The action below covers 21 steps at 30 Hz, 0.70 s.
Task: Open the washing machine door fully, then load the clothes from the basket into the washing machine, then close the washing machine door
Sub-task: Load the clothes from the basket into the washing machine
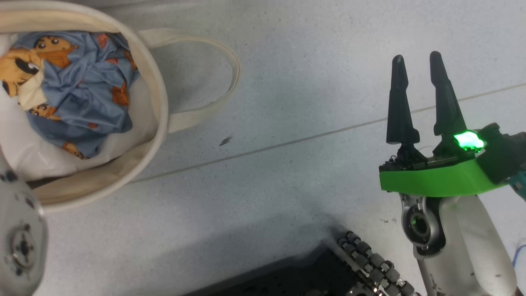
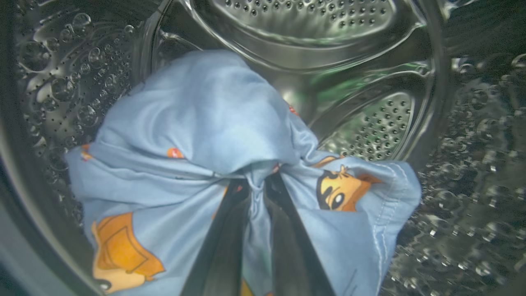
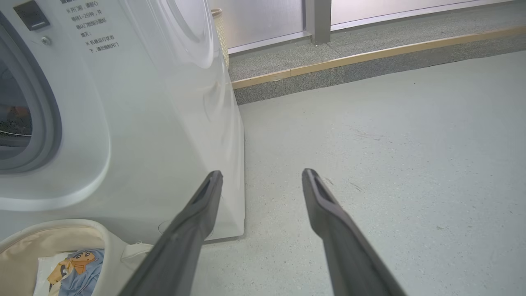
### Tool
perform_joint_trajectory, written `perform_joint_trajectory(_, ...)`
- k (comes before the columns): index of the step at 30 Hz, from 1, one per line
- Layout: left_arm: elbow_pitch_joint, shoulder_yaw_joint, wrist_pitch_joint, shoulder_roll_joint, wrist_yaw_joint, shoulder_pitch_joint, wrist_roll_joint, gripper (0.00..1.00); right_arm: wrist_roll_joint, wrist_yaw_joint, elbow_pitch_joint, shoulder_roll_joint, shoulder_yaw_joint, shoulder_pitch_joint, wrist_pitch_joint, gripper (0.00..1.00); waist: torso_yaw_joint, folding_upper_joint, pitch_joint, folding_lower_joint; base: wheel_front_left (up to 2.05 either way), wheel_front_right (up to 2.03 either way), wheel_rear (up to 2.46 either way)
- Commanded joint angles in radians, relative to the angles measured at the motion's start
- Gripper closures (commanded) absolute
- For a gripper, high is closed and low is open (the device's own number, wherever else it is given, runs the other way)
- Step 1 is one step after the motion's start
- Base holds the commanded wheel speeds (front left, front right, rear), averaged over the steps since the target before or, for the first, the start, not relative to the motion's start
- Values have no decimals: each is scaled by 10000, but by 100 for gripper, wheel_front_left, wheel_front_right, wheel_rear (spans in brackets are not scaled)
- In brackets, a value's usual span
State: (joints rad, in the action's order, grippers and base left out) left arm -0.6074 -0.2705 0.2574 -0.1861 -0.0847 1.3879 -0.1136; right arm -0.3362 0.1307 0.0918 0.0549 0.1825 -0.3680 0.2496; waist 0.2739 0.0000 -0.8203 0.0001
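Pale grey speckled floor (image 1: pixel 287 61), stone step (image 3: pixel 370 61) behind. White washing machine (image 3: pixel 164 102), perforated steel drum (image 2: pixel 370 131). Left gripper (image 2: pixel 257 187) reaches into drum, pinched tight on crumpled blue bear-print garment (image 2: pixel 205 115). More bear-print cloth (image 1: pixel 82 94) in soft canvas basket (image 1: pixel 162 107). Right gripper (image 1: pixel 419 82) over floor, spread wide, empty.

A light-blue bear-print garment (image 2: pixel 197 123) sits bunched inside the washing machine (image 3: pixel 164 102), against its steel drum (image 2: pixel 308 24). More of the same printed fabric (image 1: pixel 82 90) lies crumpled in the cream basket (image 1: pixel 162 107) (soft-sided, one loop handle (image 1: pixel 236 74) splayed outward), just beside the white machine's front.
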Motion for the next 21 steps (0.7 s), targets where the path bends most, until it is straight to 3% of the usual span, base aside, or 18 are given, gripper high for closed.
perform_joint_trajectory(1, 242, -14, 43, -458, -64, 216, 102, 100, -22, 0, 314, -47, 192, 227, 122, 0, -7, 0, -183, -1, 0, 0, 0)
perform_joint_trajectory(2, 14, -14, 43, -500, -173, 425, 166, 100, 2, 0, 313, -47, 210, 208, 122, 0, -17, 0, -238, -1, 0, 0, 0)
perform_joint_trajectory(3, -282, -8, 43, -560, -348, 568, 278, 90, 34, 0, 302, -47, 245, 195, 122, 0, -21, 0, -262, -1, 0, 0, 0)
perform_joint_trajectory(4, -532, 63, 43, -647, -529, 692, 465, 1, 44, 0, 301, -47, 268, 181, 122, 0, -18, 0, -282, -1, 0, 0, 0)
perform_joint_trajectory(7, -837, 202, 43, -740, -694, 929, 686, 0, 5, 0, 289, -47, 241, 133, 122, 0, -13, 0, -271, -1, 0, 0, 0)
perform_joint_trajectory(12, -215, 255, 43, -624, -604, 271, 732, 0, 61, 0, 232, -47, 224, 70, 122, 0, -125, 0, 101, -1, 0, 0, 0)
perform_joint_trajectory(21, 1391, 383, 43, 376, -64, -2678, 586, 0, 436, 0, 23, -47, 294, 241, 122, 0, -777, 0, 1594, -1, 0, 0, 0)
